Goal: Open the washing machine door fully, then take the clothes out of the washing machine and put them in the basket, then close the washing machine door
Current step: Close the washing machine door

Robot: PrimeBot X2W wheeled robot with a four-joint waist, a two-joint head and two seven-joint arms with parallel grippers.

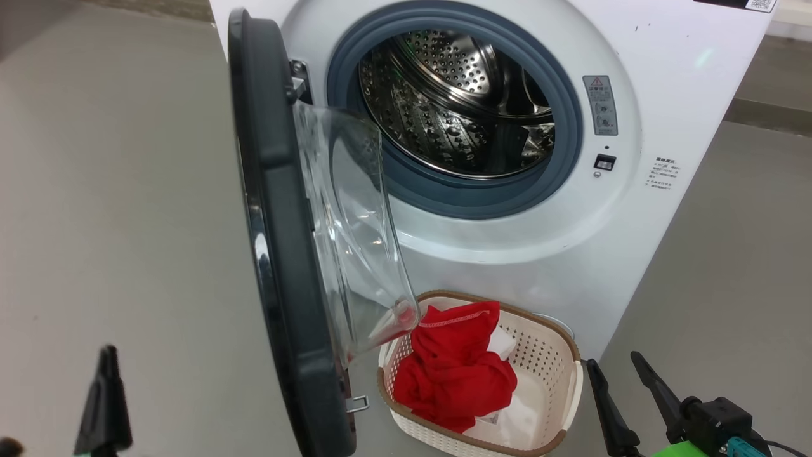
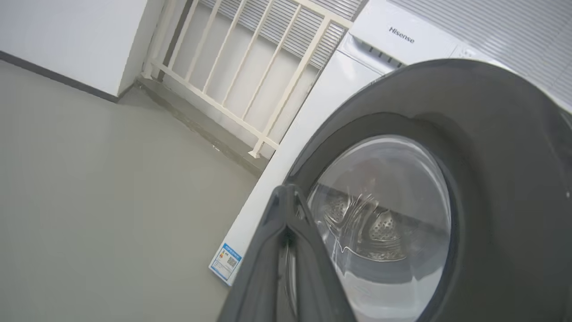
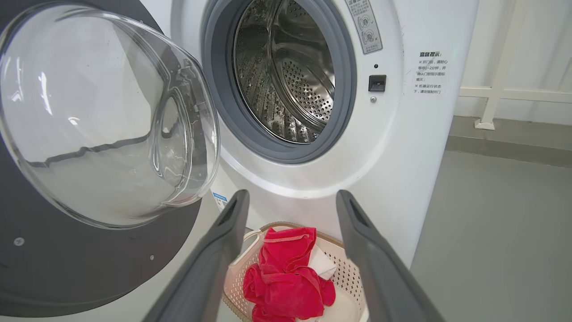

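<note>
The washing machine stands with its steel drum bare inside. The washing machine door is swung out, seen edge-on, its glass bowl bulging to the right. The clothes, red with white patches, lie in the cream basket on the floor below the opening. My left gripper hovers left of the door, shut on nothing. In the left wrist view its fingertips meet before the door's outer face. My right gripper is open right of the basket. The right wrist view has that gripper over the clothes and basket.
Grey floor spreads left of the door and right of the machine. A white railing and a wall stand behind the machine's left side. A blue sticker marks the machine's lower side.
</note>
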